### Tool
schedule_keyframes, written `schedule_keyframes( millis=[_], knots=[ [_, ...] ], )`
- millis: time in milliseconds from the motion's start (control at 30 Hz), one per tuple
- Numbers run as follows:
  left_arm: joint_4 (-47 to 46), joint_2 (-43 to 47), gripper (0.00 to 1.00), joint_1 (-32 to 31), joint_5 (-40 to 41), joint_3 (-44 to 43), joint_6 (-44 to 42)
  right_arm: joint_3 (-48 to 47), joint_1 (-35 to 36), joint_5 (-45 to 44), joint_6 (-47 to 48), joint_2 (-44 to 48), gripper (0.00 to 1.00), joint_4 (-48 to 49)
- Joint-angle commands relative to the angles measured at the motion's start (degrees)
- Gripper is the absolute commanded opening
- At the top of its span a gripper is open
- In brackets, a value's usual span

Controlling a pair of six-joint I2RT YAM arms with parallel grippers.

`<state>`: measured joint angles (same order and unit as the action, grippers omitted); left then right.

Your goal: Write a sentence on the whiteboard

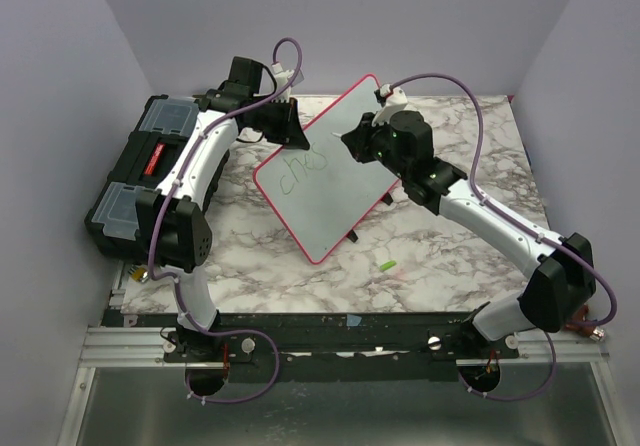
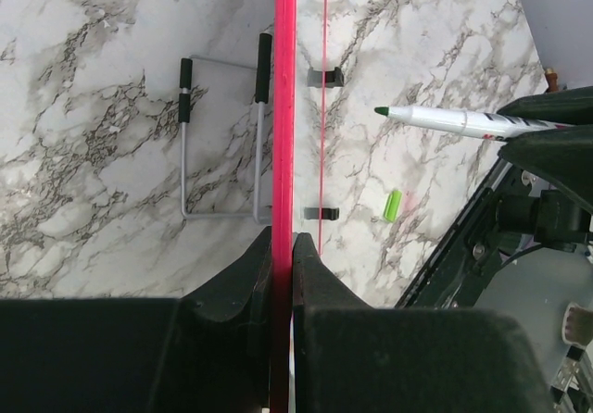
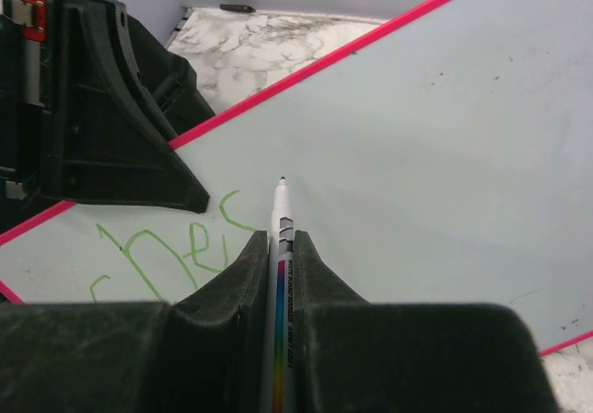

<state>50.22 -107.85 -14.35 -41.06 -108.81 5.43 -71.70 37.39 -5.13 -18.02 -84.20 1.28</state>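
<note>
Pink-rimmed whiteboard (image 1: 330, 186) edge-on inside left pincer (image 2: 283, 239) — nearby, right pincer (image 3: 280, 243) with pen (image 3: 282, 211)

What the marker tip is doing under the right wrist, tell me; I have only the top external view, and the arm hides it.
Observer: In the left wrist view, the marker's green tip is clear of the whiteboard, with a visible gap between them.
Operator: Confirm the left arm's hold on the board.
Observer: The left jaws are shut on its red-pink rim, with the board edge-on between them.
Operator: Report anything behind the board.
Observer: A wire stand with black sleeves lies on the marble table on the board's far side.
</note>
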Motion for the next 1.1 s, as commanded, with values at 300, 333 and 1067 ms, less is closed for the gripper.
schedule_keyframes(
  millis=[300,333,1067],
  knots=[
    [-3.79,5.72,0.0,-0.15,8.32,2.55,-4.73,0.89,-0.3,-2.06,0.29,1.04,0.01,-0.4],
    [-3.72,5.6,0.0,-0.2,8.08,2.32,-4.68,0.93,-0.3,-2.1,0.45,1.19,0.01,-0.39],
    [-3.11,4.45,0.0,-0.24,8.19,1.24,-4.89,2.61,-0.3,7.72,0.98,0.89,0.01,2.94]
  ],
)
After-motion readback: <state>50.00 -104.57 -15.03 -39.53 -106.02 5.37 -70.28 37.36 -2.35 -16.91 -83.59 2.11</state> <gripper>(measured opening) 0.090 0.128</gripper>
